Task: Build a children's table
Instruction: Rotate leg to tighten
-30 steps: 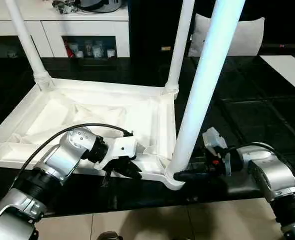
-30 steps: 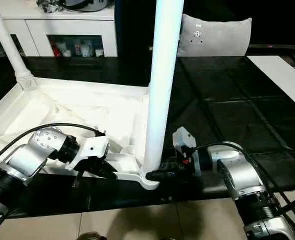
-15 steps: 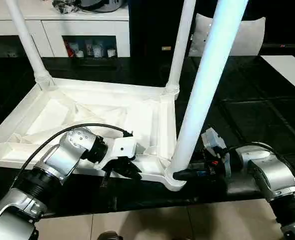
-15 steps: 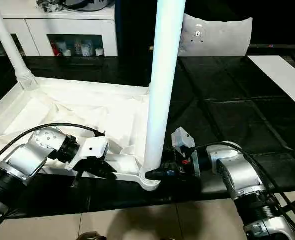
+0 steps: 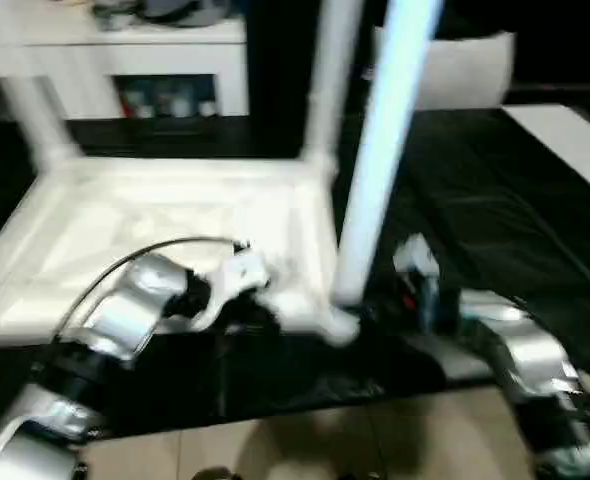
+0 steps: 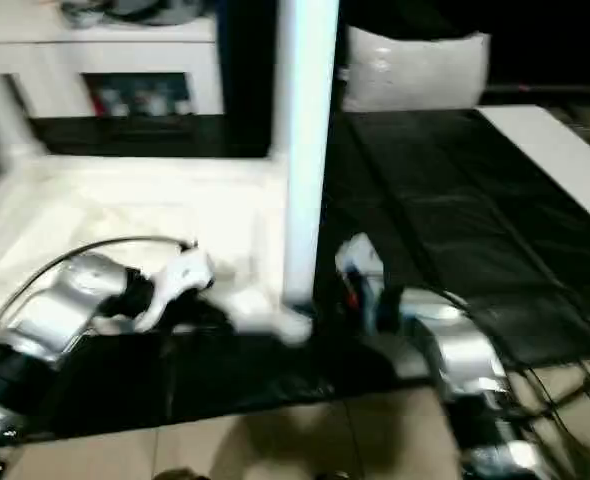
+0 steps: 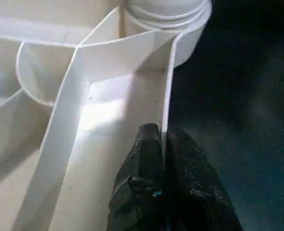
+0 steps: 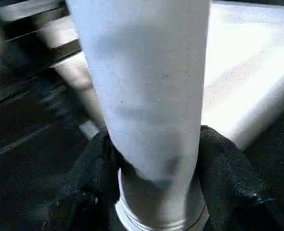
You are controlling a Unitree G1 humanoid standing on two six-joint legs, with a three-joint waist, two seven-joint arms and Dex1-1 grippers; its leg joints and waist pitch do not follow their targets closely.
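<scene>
Head view: the children's table top (image 5: 155, 215) lies upside down on the dark work table, ribbed underside up, three legs standing in corner sockets.
Near-right leg (image 5: 380, 150): it rises from the near-right corner socket (image 7: 180, 21), leaning slightly to the right.
Right gripper (image 8: 151, 192): its black fingers (image 8: 228, 173) clasp the leg's base from both sides, just above the socket collar.
Left gripper (image 7: 163, 144): fingertips pressed together on the thin outer wall of the top's near edge, just left of that corner.
Far legs: one stands at the far-left corner (image 5: 30, 125), another at the far-right corner (image 5: 325, 90).
Cushion (image 5: 465, 65): it leans well behind the table, clear of the work.
Risk, seating: judging by the lean, the leg may jam or sit crooked if pushed off-axis.
Risk, slip: the smooth tapered tube could slide through the fingers when twisted.
Risk, anchor: the left pinch holds only a thin wall, so a hard twist could skid the top.
</scene>
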